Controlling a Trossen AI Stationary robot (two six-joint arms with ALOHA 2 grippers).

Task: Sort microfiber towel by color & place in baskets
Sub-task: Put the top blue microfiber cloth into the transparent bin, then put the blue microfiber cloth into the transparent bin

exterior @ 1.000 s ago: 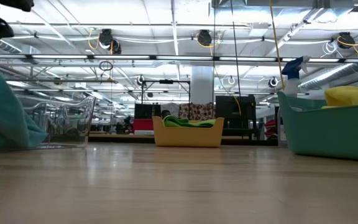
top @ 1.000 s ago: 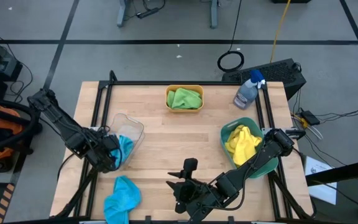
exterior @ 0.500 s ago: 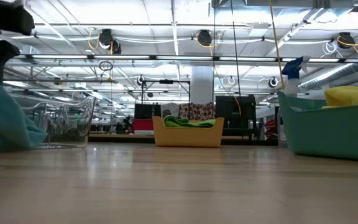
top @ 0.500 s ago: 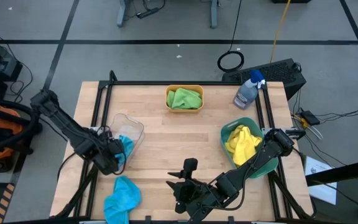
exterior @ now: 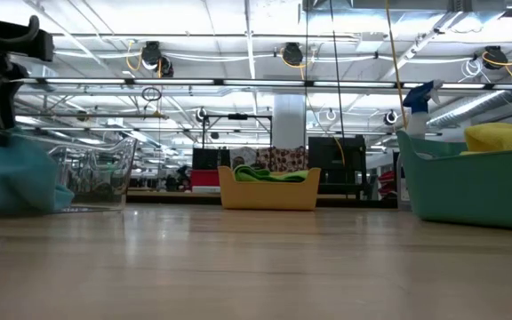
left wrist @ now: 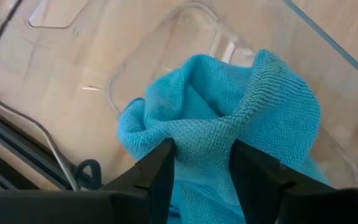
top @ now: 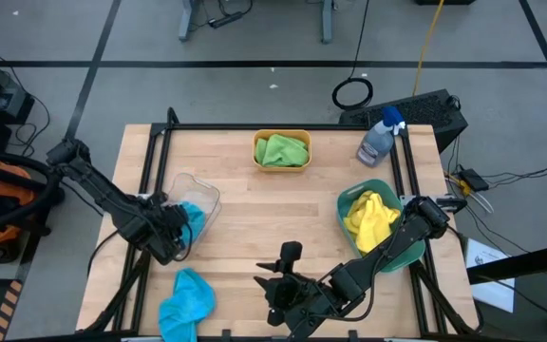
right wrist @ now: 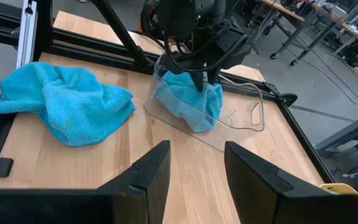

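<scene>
Since the earlier frame, the left gripper [top: 173, 236] has partly narrowed its jaws over a fold of the blue towel [left wrist: 229, 130] lying in the clear basket [top: 198, 195], and the arm has shifted slightly; nothing else on the surface [top: 254, 204] has moved.

In the left wrist view the two fingers [left wrist: 160, 168] stand part open on either side of a ridge of that cloth, which sits bunched against the basket's see-through wall. The right gripper [right wrist: 194, 165] waits well up near the front edge, its jaws partly apart and holding nothing.

A second blue towel [top: 186, 302] lies loose near the front left corner. Both green towels [top: 283, 150] appear to sit in the orange-yellow basket [top: 257, 142], and the yellow towels [top: 368, 220] in the teal basket [top: 349, 195].

If a pinch is meant to seat the cloth, the arm would do well to press it toward the basket's middle and let go only once no corner hangs over the rim, then lift straight up so the light bin is not dragged.

No brand, label or writing can be read on the cloths, the baskets or the spray bottle [top: 378, 141].
</scene>
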